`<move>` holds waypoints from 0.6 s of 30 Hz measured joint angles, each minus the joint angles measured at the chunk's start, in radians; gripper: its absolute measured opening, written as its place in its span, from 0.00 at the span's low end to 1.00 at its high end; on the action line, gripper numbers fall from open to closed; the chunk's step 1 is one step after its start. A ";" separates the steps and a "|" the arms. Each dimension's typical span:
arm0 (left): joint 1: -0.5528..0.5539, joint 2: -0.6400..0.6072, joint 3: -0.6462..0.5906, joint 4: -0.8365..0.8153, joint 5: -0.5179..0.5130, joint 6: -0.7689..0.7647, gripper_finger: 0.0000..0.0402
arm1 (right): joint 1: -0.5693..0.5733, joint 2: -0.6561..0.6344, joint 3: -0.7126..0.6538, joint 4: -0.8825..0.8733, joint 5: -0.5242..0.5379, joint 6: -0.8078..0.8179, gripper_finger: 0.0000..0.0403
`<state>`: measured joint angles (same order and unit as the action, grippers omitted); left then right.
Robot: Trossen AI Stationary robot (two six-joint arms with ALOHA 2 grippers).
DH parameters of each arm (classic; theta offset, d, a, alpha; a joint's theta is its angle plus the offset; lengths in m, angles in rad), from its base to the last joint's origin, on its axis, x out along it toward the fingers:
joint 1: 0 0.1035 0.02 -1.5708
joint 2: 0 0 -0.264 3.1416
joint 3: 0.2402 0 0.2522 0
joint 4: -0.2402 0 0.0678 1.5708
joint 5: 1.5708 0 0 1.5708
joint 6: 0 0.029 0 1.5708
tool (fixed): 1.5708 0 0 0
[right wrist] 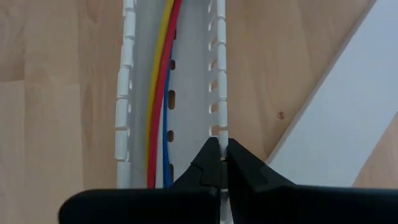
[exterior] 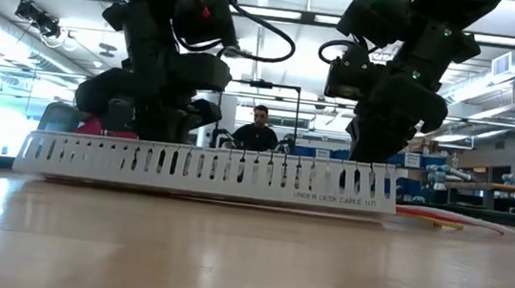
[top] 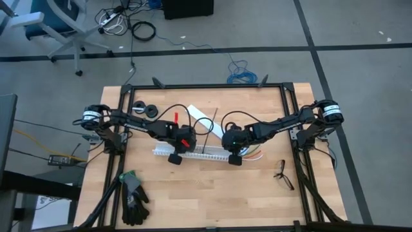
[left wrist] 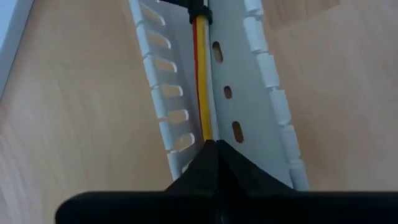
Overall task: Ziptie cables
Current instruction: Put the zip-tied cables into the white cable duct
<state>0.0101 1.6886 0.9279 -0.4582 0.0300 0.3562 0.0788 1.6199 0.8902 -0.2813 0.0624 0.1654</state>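
Observation:
A white slotted cable tray (top: 201,154) lies at the table's middle. The cables (right wrist: 158,93), yellow, red and blue wires, run along its floor and trail out of its right end (top: 256,154). My left gripper (left wrist: 208,144) points down into the tray near its left end, shut where the wires (left wrist: 202,74) run in. My right gripper (right wrist: 221,148) is shut at the tray's side wall near the right end. A small black piece (left wrist: 199,9) crosses the wires farther along; I cannot tell whether it is the ziptie. My left gripper comes steeply from above, its fingertips closed over the yellow and red wires (left wrist: 205,127) inside the tray. The wires run straight out from between the tips along the tray floor. The fingers hide the place of contact. My right gripper pinches the tray's slotted side wall (right wrist: 220,132) between its two fingertips, one finger inside the tray and one outside. It comes slanting down from above. The tray rests flat on the table.
A long white flat strip (top: 205,117) lies just beyond the tray. Dark-framed spectacles (top: 283,174) lie at the right, black gloves (top: 133,196) at the near left, round black parts (top: 147,109) at the far left. A person (exterior: 257,130) sits beyond the table.

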 joint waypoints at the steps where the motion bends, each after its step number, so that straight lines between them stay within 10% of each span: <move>1: 0.000 0.000 0.000 -0.008 -0.007 -0.012 0.02 | 0.000 0.000 0.000 0.000 0.002 0.000 0.00; 18: -0.030 -0.002 -0.008 -0.126 -0.084 -0.106 0.00 | 0.002 0.000 0.001 -0.024 0.023 0.000 0.00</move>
<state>-0.0202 1.6869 0.9199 -0.5840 -0.0543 0.2500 0.0807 1.6196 0.8913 -0.3052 0.0853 0.1654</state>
